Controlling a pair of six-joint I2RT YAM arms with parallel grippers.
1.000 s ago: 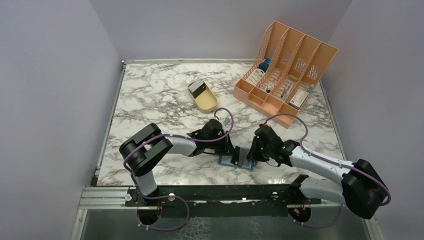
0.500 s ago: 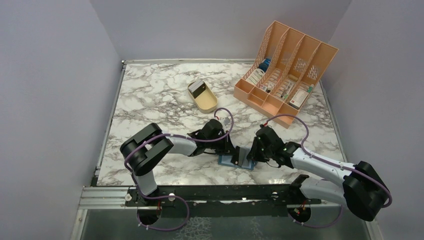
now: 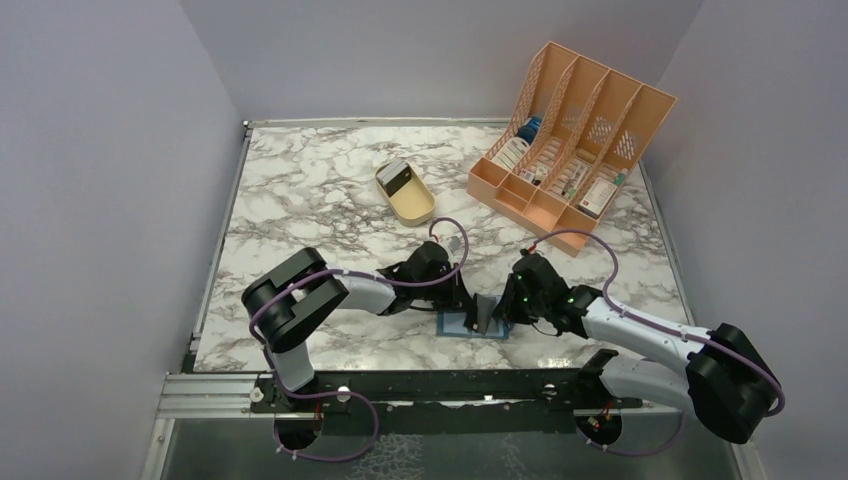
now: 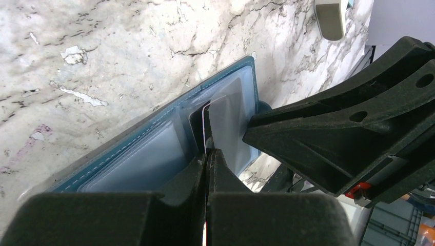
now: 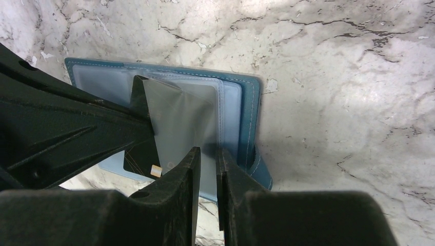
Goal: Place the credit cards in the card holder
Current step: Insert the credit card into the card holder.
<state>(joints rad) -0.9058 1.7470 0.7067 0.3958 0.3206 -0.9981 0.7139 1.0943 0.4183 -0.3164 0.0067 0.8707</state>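
Observation:
The card holder (image 3: 455,322) lies open near the front edge, pale blue pockets up (image 5: 233,97), teal edge showing (image 4: 154,154). My left gripper (image 4: 206,154) is shut on a black credit card (image 5: 139,151), held edge-on (image 4: 204,123), with its far end at the mouth of a pocket. My right gripper (image 5: 206,151) comes from the right and is part open around the holder's translucent pocket flap (image 5: 179,115), which it holds lifted. In the top view both grippers (image 3: 462,303) (image 3: 500,312) meet over the holder. Other credit cards (image 3: 396,175) lie in the tan tray.
The tan oval tray (image 3: 410,205) sits mid-table behind the arms. An orange slotted file rack (image 3: 570,130) with papers stands at the back right. The table's front edge and rail run just below the holder.
My right gripper has stayed still over the holder and the flap looks about the same. The left gripper and its card have barely moved.

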